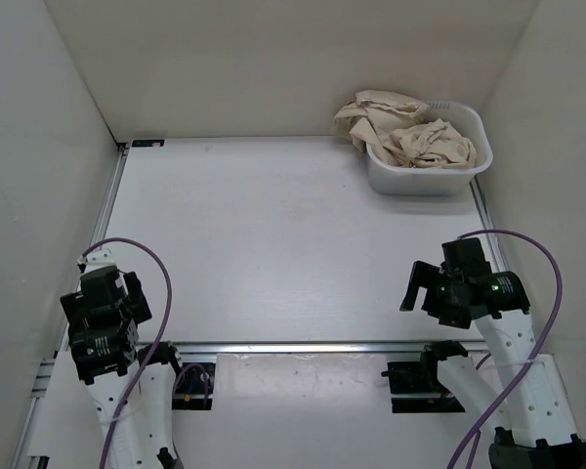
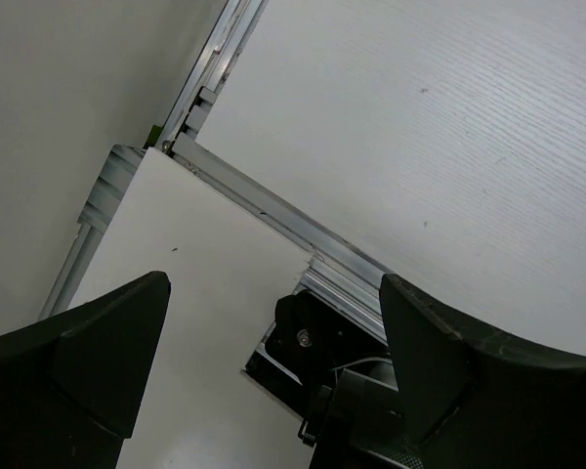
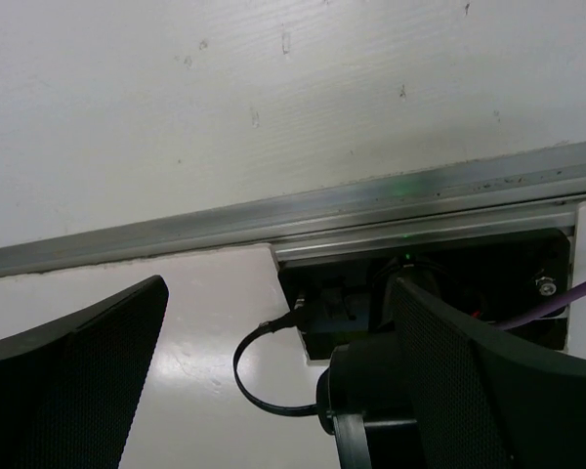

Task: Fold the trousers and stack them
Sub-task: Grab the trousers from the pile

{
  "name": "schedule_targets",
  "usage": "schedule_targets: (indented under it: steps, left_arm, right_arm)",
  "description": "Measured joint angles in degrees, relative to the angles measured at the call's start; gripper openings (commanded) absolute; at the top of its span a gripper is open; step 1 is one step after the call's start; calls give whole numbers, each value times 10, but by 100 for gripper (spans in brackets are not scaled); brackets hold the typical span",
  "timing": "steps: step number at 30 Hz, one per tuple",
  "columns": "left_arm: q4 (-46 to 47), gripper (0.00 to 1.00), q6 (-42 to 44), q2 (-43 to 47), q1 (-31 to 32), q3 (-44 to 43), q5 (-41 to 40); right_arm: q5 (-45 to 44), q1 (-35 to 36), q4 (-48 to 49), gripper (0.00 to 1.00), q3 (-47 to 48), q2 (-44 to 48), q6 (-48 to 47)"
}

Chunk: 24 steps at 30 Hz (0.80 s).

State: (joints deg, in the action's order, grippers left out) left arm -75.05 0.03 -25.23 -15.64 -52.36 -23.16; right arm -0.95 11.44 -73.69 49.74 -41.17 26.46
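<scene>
A pair of plain beige soft cloth trousers is seen crumpled in a white rectangular plastic tub, which is set at the far right corner of the white table. Part of the cloth is draped over the tub's far left rim, and the rest is heaped inside it.

The left arm's black two-finger gripper is held fairly high at the near left edge of the table, well apart from the tub. Its fingers are spread wide, and nothing is gripped between them. Past them, a silver aluminium rail along the table's near edge and a black base mount are shown.

The right arm's black gripper is held at the near right side, nearer the tub but well short of it. Its fingers are likewise spread wide, with nothing pinched. A thin black cable loop is seen below them. Purple cables are looped beside both arms. The trousers are touched by neither gripper.
</scene>
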Motion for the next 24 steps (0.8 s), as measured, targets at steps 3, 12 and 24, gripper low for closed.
schedule_targets:
  steps: [3, 12, 24]
  left_arm:
    - [0, 100, 0, -5, 0, 0, 0]
    - [49, 100, 0, -120, 0, -11, 43]
    - [233, 100, 0, -503, 0, -212, 206]
  right_arm:
    - [-5, 0, 10, 99, 8, -16, -8]
    - [-29, 0, 135, 99, 165, -114, -62]
    - [-185, -80, 310, 99, 880, -776, -89]
